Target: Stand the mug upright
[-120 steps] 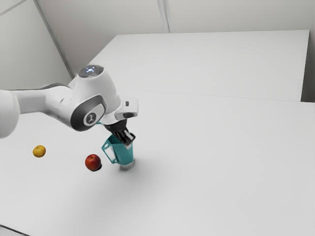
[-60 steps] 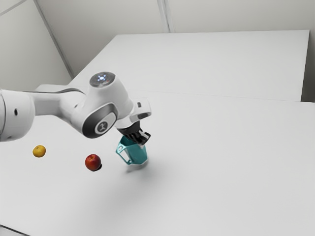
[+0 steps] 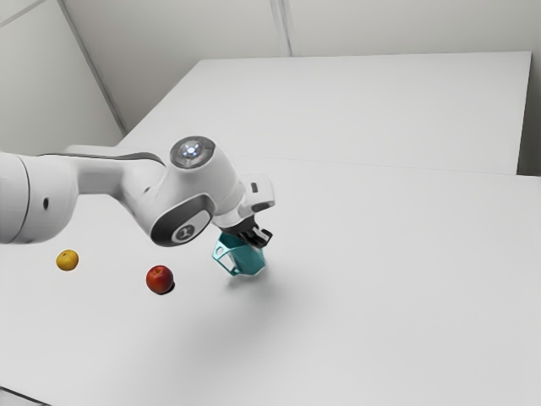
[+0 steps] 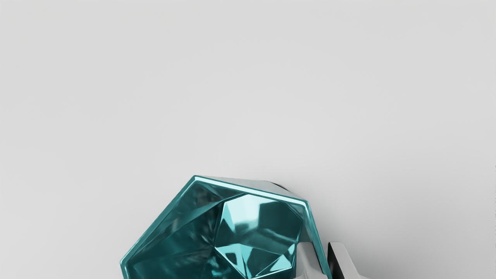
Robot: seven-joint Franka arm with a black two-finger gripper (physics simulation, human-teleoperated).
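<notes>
In the exterior view, the black gripper [image 3: 259, 238] holds the teal mug [image 3: 245, 259] by its rim, on the side toward the exterior view's right. The mug leans, its opening partly covered by the hand and its handle toward the exterior view's left. Whether its base touches the table is hard to tell. In the wrist view the gripper [image 4: 324, 257] has one finger inside the faceted mug [image 4: 255, 224] and the other outside, shut on the wall between them. The open mouth faces the camera.
A red apple [image 3: 160, 279] rests on the white table [image 3: 380, 296] a short way from the mug, toward the exterior view's left. Farther that way lies an orange fruit [image 3: 68, 260]. The arm reaches in above the table from that side.
My hand has moved toward the exterior view's right, tilting as it went. The mug has travelled with it, away from the apple, and its lean has changed. Both fruits have stayed put.
</notes>
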